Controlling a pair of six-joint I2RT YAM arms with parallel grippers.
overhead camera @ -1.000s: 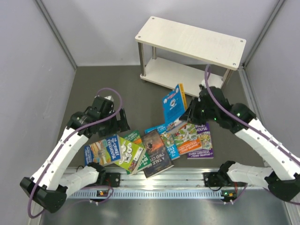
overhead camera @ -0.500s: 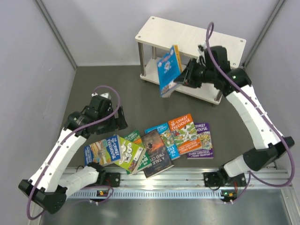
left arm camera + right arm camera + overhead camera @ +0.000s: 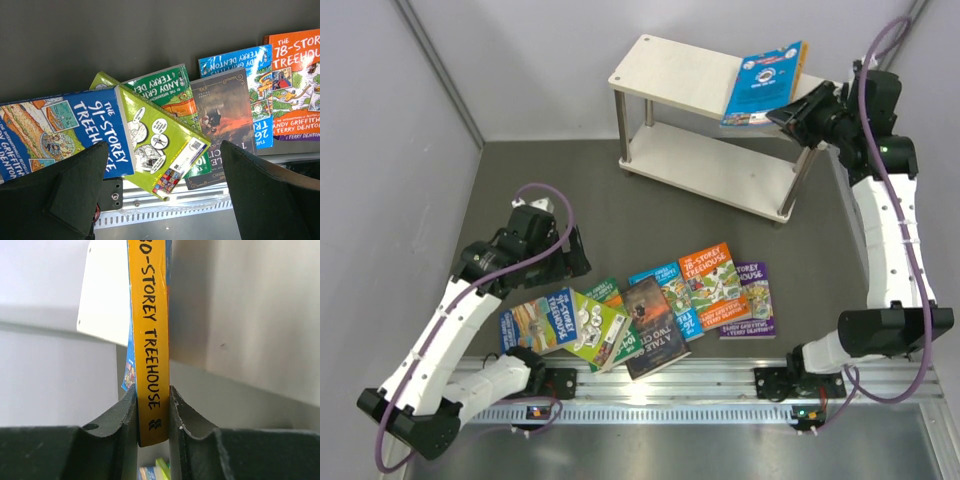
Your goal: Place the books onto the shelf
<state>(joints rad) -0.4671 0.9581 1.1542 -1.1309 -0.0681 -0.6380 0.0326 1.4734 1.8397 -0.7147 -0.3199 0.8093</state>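
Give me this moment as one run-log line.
right gripper: shut on blue book, over shelf top | left gripper: open, over loose books

Pale walls (image 3: 380, 150) enclose a dark tabletop (image 3: 550, 180) edged by a metal rail (image 3: 680, 378).

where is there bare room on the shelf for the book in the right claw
On the shelf, the top board is bare from its left end to the blue book in the right claw; the lower board looks bare too. The dark mat between shelf and book pile is open. Crowded: the near edge, where the books overlap.
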